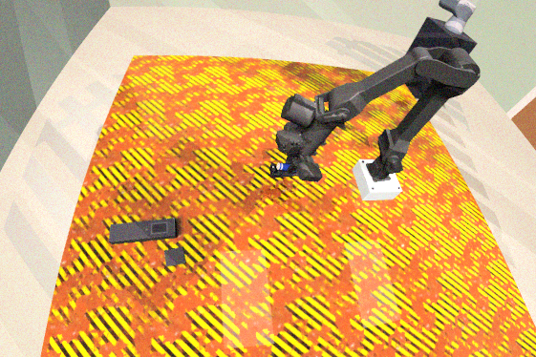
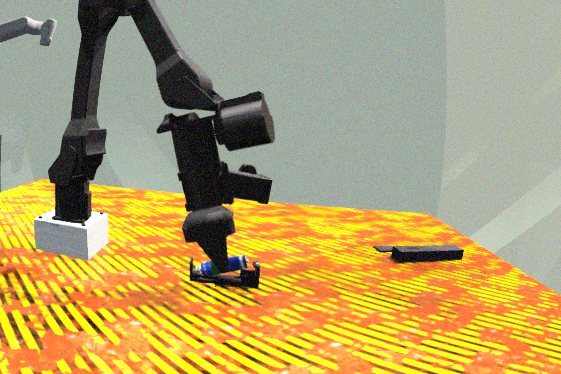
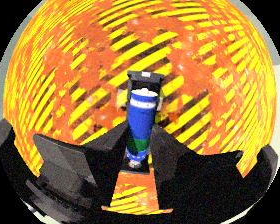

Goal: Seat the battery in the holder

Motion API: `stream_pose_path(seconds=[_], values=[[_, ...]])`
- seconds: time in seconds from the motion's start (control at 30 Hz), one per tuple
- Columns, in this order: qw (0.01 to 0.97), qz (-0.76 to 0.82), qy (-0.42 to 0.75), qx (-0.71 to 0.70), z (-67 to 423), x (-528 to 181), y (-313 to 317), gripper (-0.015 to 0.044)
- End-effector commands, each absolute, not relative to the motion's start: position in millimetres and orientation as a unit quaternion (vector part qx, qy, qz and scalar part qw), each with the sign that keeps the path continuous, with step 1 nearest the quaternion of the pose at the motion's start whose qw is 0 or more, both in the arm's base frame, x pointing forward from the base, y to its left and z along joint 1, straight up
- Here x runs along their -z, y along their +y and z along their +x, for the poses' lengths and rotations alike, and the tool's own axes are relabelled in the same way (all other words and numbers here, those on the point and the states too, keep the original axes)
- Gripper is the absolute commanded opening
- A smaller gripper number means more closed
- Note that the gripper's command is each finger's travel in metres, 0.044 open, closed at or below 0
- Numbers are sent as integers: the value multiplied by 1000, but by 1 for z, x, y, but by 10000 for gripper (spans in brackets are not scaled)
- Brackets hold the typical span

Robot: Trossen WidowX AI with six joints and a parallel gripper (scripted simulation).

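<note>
A blue battery with a green band lies inside the black open holder. In the exterior view it sits slightly tilted, its right end a little higher near the holder's right wall. My gripper is shut on the battery near its left part, fingers reaching down into the holder. In the wrist view the battery points away from me toward the holder's far end. The holder's spring and lip are too small to make out.
A long dark flat device and a small dark square plate lie on the orange and yellow striped mat, far from the holder. The arm's white base block stands close by.
</note>
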State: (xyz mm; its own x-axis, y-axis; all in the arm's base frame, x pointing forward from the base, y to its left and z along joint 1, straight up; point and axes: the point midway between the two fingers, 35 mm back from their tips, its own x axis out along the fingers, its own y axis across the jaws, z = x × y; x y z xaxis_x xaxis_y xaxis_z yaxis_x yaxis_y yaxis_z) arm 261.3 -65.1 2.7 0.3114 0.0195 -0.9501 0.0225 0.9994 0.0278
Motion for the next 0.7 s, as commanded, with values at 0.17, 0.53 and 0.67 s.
stream_pose_path(seconds=[0.17, 0.53, 0.67], values=[[787, 21, 617, 3, 260, 2, -65, 61], [765, 22, 644, 1, 261, 3, -65, 61], [757, 22, 653, 1, 262, 3, -65, 61]])
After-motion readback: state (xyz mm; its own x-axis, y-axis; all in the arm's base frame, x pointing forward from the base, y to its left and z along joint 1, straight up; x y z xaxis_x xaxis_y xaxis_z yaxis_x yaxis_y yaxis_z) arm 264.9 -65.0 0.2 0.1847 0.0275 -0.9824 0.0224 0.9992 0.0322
